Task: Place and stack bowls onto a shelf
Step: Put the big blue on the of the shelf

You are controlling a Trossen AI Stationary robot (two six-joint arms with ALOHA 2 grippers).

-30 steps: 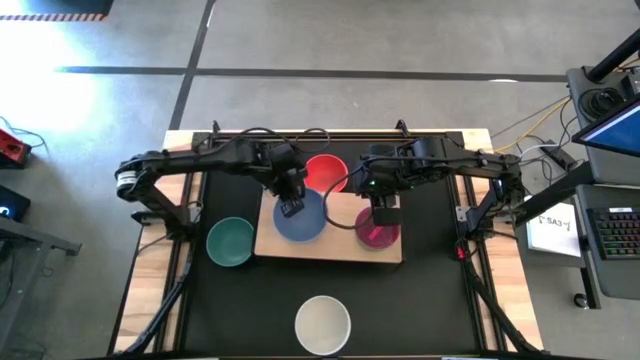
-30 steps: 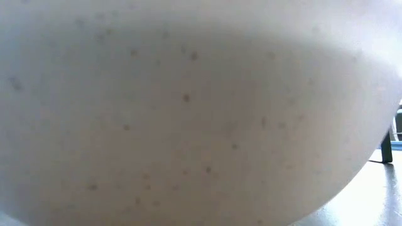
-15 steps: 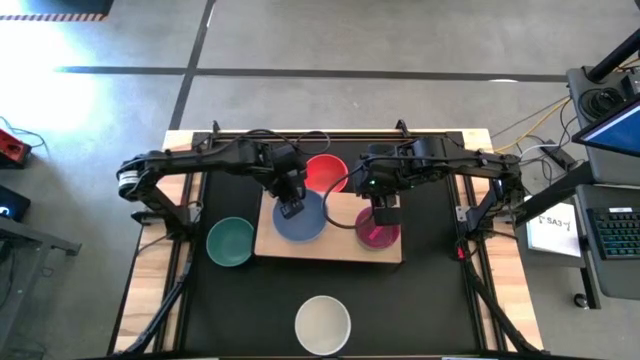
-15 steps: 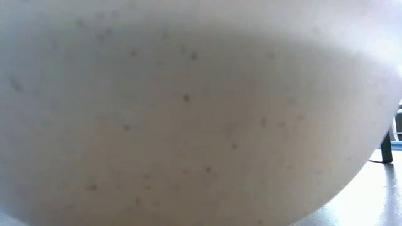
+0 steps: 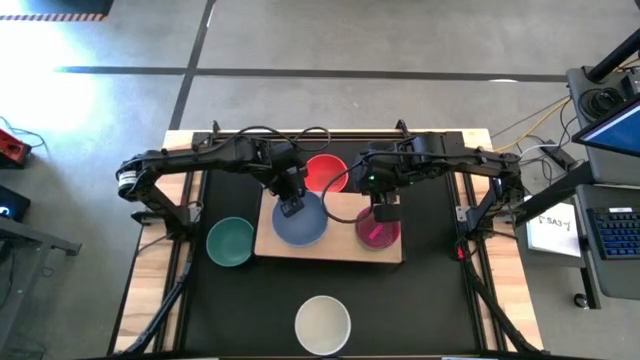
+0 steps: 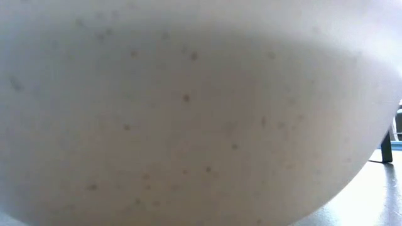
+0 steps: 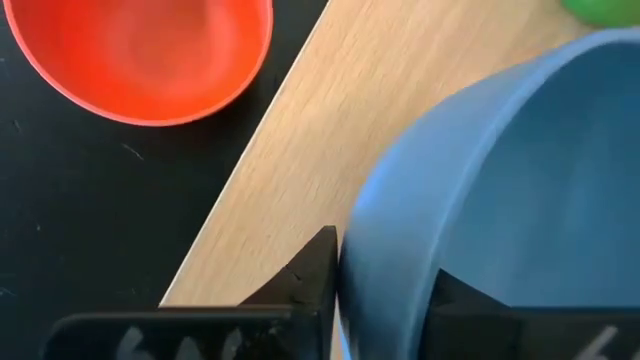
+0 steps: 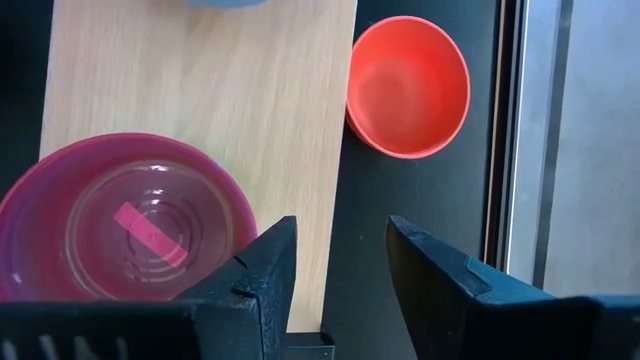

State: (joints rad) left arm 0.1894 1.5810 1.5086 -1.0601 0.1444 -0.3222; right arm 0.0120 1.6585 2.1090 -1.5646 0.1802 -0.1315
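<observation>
The shelf (image 5: pixel 335 243) is a pale wood board in the middle of the black table. The blue-grey bowl (image 5: pixel 302 222) stands on its left part and the magenta bowl (image 5: pixel 375 232) on its right part. My left gripper (image 5: pixel 290 206) is open. It straddles the blue-grey bowl's far-left rim, one finger inside and one outside. My right gripper (image 5: pixel 386 212) is open and hovers over the magenta bowl's far edge. The red bowl (image 5: pixel 325 172) sits on the table behind the shelf. The teal-green bowl (image 5: pixel 230 241) stands left of the shelf. The cream-white bowl (image 5: pixel 322 323) is near the front edge. My left gripper comes from above, pointing down, at the blue-grey bowl's rim (image 7: pixel 385 260). One finger (image 7: pixel 315 270) is outside the wall and the other (image 7: pixel 470 305) is inside. The bowl rests flat on the shelf. Whether either finger touches the wall, I cannot tell.
The cream-white bowl (image 6: pixel 188 113) fills the low view and hides everything behind it. A bit of green (image 7: pixel 600 10) shows beyond the blue-grey bowl's rim in the left wrist view. Bare shelf wood (image 8: pixel 200 90) lies between the two bowls. A desk with a keyboard (image 5: pixel 620 235) stands right of the table.
</observation>
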